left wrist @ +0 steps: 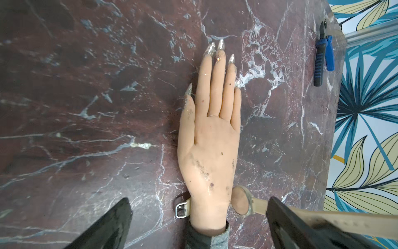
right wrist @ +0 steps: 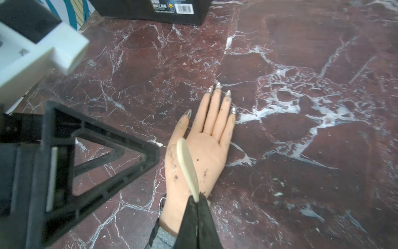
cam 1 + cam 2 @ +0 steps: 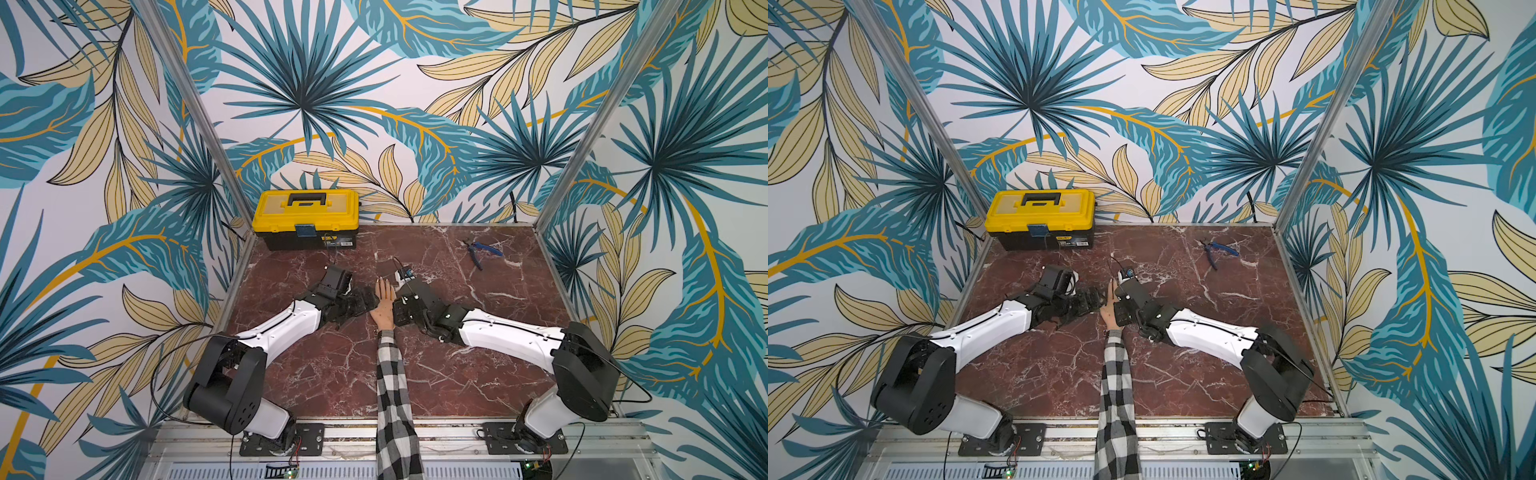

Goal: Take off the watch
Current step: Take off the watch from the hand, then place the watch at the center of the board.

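Observation:
A mannequin hand (image 1: 211, 151) lies palm up on the marble table, in a plaid sleeve (image 3: 392, 395). The watch (image 1: 240, 201) sits at the wrist and is unbuckled. Its silver buckle (image 1: 182, 210) lies on one side of the wrist and its round pale case on the other. My left gripper (image 1: 199, 200) is open, with one finger on each side of the wrist. My right gripper (image 2: 197, 200) is shut on the beige strap (image 2: 187, 163), whose free end pokes out over the palm. In both top views the two grippers meet at the hand (image 3: 384, 307) and hide the watch.
A yellow and black toolbox (image 3: 305, 216) stands at the back left of the table. Blue-handled pliers (image 3: 482, 251) lie at the back right. Walls with metal posts close in the table (image 3: 478, 374) on three sides.

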Controlling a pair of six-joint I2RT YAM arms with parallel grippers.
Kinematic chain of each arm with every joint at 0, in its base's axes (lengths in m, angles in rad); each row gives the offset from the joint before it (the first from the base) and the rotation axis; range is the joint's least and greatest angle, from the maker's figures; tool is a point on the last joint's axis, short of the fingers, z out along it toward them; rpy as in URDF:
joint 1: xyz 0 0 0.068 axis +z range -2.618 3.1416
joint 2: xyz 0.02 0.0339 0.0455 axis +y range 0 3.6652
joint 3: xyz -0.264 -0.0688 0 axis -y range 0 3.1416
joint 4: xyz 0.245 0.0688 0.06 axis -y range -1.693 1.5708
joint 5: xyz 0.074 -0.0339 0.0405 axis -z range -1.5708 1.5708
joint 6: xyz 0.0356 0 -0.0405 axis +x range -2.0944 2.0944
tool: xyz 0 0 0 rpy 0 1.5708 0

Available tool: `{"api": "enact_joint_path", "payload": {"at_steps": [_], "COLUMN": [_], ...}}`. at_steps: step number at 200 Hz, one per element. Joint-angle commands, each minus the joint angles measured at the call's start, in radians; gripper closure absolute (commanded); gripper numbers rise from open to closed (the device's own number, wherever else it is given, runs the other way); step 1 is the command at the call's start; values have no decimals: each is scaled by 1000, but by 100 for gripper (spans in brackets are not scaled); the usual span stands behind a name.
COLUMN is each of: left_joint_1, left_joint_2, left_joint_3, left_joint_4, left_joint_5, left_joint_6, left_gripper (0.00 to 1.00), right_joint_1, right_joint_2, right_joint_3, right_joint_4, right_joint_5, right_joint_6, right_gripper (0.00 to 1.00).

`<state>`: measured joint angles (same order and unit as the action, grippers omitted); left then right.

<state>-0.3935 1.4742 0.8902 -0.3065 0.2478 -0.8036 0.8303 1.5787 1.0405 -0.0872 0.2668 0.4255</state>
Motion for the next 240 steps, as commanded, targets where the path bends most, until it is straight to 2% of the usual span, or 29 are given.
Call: {"api": "enact_joint_path", "payload": {"at_steps": [1, 47, 91, 123, 152, 177, 194, 240], "left_joint_1": [17, 36, 42, 47, 46, 47, 47, 47], "left_joint_2": [-38, -36, -29, -27, -20, -18, -17, -12], "left_joint_3": [-13, -29, -43, -52, -61, -71, -78, -81], "left_joint_4": [4, 4, 3, 4, 5, 6, 15, 25], "left_joint_5": [-20, -7, -8, -8, -6, -6, -7, -2], "left_joint_6": [-3, 12, 22, 33, 43, 48, 50, 61], "left_gripper": [1, 1, 1, 1, 1, 1, 0, 1], "right_joint_1": [-20, -125, -243, -314, -355, -356, -356, -302], "right_joint_2": [-80, -203, -336, -437, -467, -449, -415, -181], "right_joint_3": [-38, -75, -100, -90, -70, -56, -59, -24], "right_joint_4": [-38, -121, -337, -552, -722, -812, -814, -752], "right_joint_5": [53, 103, 188, 315, 412, 463, 445, 363], "right_joint_6": [58, 116, 158, 185, 193, 191, 173, 235], "right_gripper": [100, 100, 100, 100, 100, 100, 100, 100]}}
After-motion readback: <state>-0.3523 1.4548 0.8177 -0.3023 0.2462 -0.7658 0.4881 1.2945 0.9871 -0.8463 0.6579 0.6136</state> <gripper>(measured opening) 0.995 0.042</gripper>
